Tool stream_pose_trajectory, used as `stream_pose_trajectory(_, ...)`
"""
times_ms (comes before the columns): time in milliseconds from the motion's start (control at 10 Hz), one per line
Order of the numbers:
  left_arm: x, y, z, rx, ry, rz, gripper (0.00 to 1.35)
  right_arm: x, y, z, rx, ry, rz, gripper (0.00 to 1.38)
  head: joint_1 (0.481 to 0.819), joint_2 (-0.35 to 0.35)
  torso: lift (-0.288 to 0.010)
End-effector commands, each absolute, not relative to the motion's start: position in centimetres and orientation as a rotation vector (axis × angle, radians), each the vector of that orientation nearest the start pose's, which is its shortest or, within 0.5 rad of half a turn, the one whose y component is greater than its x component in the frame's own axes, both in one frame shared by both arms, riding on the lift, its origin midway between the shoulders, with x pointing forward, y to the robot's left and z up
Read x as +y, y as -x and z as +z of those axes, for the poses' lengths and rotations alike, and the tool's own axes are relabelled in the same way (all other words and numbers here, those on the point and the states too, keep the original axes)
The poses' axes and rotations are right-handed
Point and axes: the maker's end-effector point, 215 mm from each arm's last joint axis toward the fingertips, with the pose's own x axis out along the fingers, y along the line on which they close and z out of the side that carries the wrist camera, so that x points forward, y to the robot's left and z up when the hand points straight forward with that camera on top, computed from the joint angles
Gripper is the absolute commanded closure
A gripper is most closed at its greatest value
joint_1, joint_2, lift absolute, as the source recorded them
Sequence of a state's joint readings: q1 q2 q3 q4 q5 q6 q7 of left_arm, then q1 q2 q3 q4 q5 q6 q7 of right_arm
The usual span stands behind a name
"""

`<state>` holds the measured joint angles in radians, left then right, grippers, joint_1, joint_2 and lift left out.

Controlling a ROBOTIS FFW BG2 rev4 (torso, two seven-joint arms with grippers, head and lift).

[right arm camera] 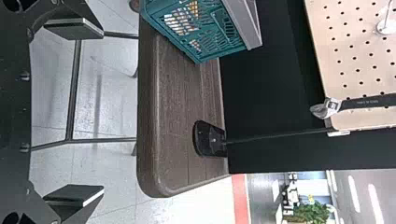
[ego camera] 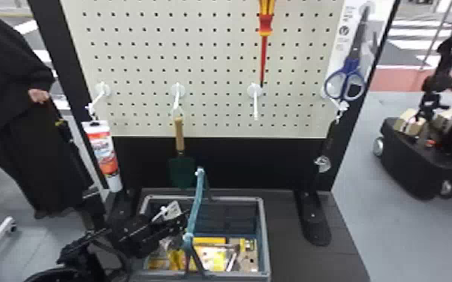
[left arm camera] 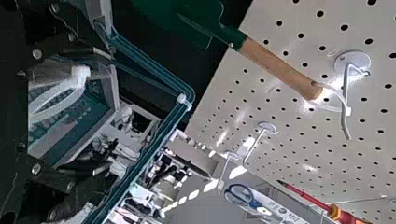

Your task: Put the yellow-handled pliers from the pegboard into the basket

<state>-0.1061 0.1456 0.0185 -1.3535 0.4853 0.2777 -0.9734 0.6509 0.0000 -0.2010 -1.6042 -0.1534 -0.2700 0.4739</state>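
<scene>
Yellow-handled pliers indistinct; left fingers (ego camera: 166,227) parted over latticed plastic basket (ego camera: 264,225); right fingers (right arm camera: 72,30) parted.

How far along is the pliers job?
Looks done: one pegboard hook is bare, likely where the pliers hung. In hand: the left gripper is at the basket, jaws apart, apparently gripping nothing. Yellow items lie inside; I can't tell whether the pliers are among them. Left: confirm that, then lift clear of the teal handle.

Garden trowel (left arm camera: 212,36) has a smooth wooden handle (left arm camera: 278,67); basket (right arm camera: 243,22), moulded plastic; adjustable wrench (right arm camera: 329,107), shiny metal head; pegboard (left arm camera: 322,126), smooth, semi-gloss face; tabletop (right arm camera: 175,93), matt, dark wood-grain finish.
</scene>
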Motion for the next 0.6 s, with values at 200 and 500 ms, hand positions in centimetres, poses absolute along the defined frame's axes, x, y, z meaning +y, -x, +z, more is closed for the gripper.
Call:
stream_pose_trajectory(200, 11.62, -53.20, -36.85, 0.151, 0.501, -0.925, 0.26, -25.54, -31.01, -53.04, 0.309, -0.122, 0.225, 0.13, 0.549, 0.000, -0.100)
stream_pose_trajectory(500, 11.56, -53.20, -36.84, 0.150, 0.502, -0.926, 0.26, -25.55, -31.05, -53.08, 0.309, -0.122, 0.225, 0.13, 0.549, 0.000, -0.100)
